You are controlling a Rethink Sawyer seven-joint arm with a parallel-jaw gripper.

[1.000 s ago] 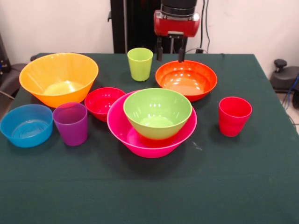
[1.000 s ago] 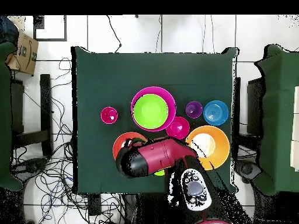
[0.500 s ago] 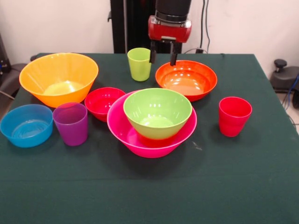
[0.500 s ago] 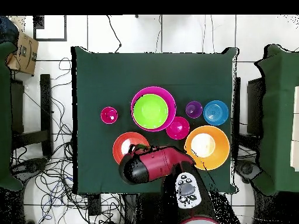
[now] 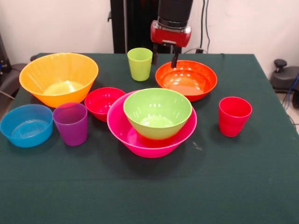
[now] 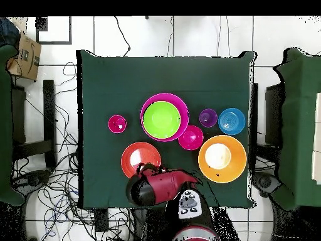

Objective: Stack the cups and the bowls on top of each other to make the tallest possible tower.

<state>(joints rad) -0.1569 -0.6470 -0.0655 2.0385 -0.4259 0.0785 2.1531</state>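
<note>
We saw the tower (image 5: 152,135) near the table's middle, its wide pink bowl (image 5: 122,132) upright with a green bowl (image 5: 157,112) nested inside over something red-orange beneath it. Around it stood the loose bowls, all upright: the large yellow-orange bowl (image 5: 58,77), the orange-red bowl (image 5: 186,79), the small red bowl (image 5: 103,102) touching the pink rim, and the blue bowl (image 5: 26,125). The purple cup (image 5: 71,123) stood just beside the blue bowl, the lime green cup (image 5: 139,64) and the red cup (image 5: 234,116) apart, upright.
</note>
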